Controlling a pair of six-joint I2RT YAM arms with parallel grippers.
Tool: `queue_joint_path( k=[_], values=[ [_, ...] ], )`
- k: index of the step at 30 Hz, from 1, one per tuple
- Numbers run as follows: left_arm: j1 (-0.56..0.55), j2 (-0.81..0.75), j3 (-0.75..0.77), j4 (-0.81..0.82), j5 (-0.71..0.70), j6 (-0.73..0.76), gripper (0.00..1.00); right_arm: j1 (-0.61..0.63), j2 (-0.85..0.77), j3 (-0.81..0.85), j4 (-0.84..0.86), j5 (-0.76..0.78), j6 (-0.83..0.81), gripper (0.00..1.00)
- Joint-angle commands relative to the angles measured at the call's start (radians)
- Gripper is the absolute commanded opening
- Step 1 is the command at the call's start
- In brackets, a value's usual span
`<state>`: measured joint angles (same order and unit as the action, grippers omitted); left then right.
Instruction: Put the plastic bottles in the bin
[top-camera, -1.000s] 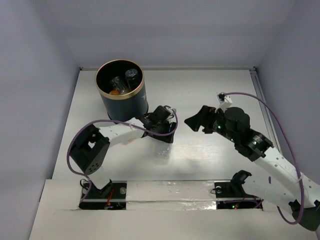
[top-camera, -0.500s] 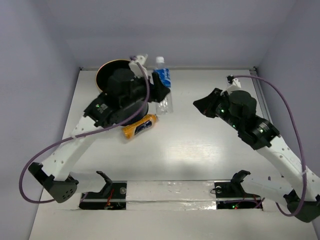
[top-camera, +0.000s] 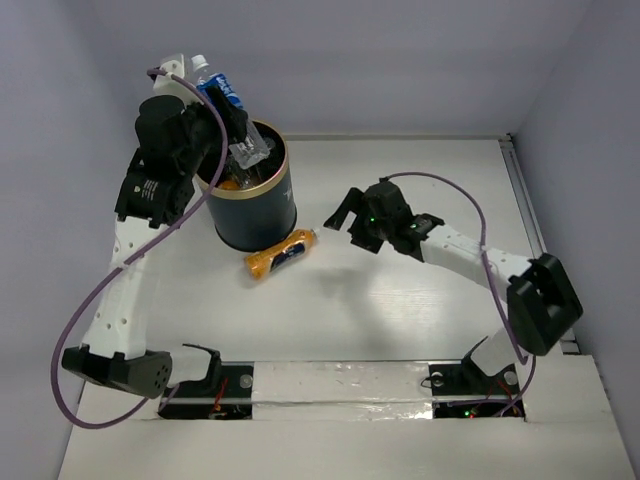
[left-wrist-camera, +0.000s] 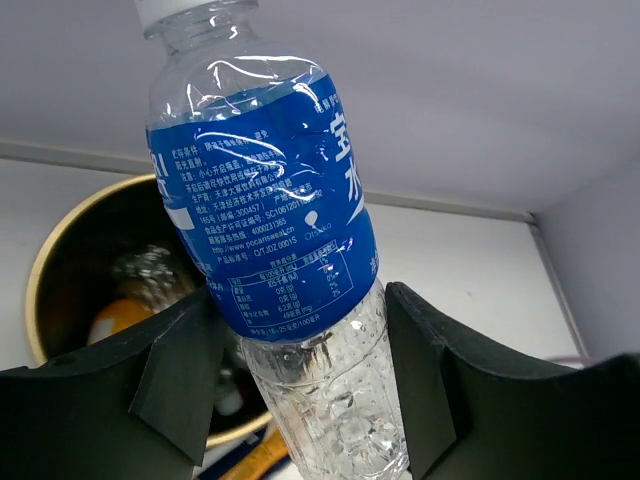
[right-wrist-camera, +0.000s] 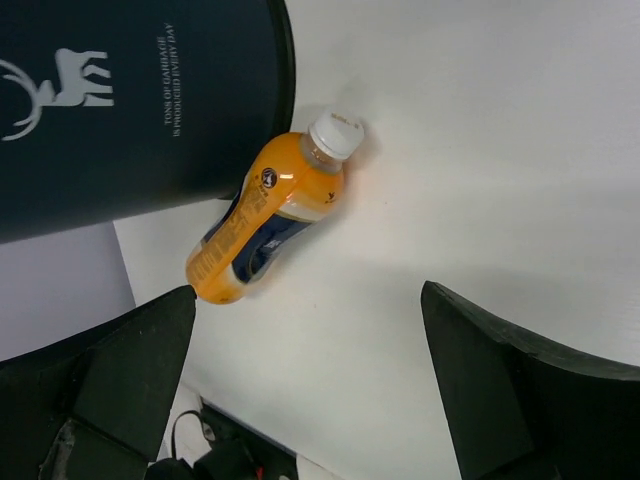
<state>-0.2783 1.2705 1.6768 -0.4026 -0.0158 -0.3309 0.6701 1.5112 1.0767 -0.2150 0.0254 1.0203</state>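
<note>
My left gripper is shut on a clear plastic bottle with a blue label and holds it tilted above the mouth of the bin. Inside that dark, gold-rimmed bin lie other bottles, one of them orange. An orange bottle with a white cap lies on its side on the table against the bin's base. My right gripper is open, low over the table just right of this orange bottle, with nothing between its fingers.
White walls enclose the table at the back and on both sides. A rail runs along the right edge. Both arm bases sit at the near edge, with purple cables looping off each arm.
My left arm has lifted the blue-label bottle from beside the bin to above its mouth. My right arm has swung left and down toward the orange bottle.
</note>
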Motion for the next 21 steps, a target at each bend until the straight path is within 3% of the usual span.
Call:
queue_joint_path(
  k=[1, 10, 21],
  values=[
    [0.077, 0.021, -0.002, 0.079, -0.009, 0.01, 0.41, 0.037, 0.099, 0.074, 0.129, -0.013, 0.096, 1.0],
    [0.191, 0.122, -0.023, 0.13, 0.036, -0.008, 0.43, 0.057, 0.314, 0.186, 0.183, -0.096, 0.181, 1.0],
    [0.191, 0.176, -0.14, 0.214, -0.033, 0.029, 0.49, 0.066, 0.487, 0.307, 0.206, -0.202, 0.23, 1.0]
  ],
)
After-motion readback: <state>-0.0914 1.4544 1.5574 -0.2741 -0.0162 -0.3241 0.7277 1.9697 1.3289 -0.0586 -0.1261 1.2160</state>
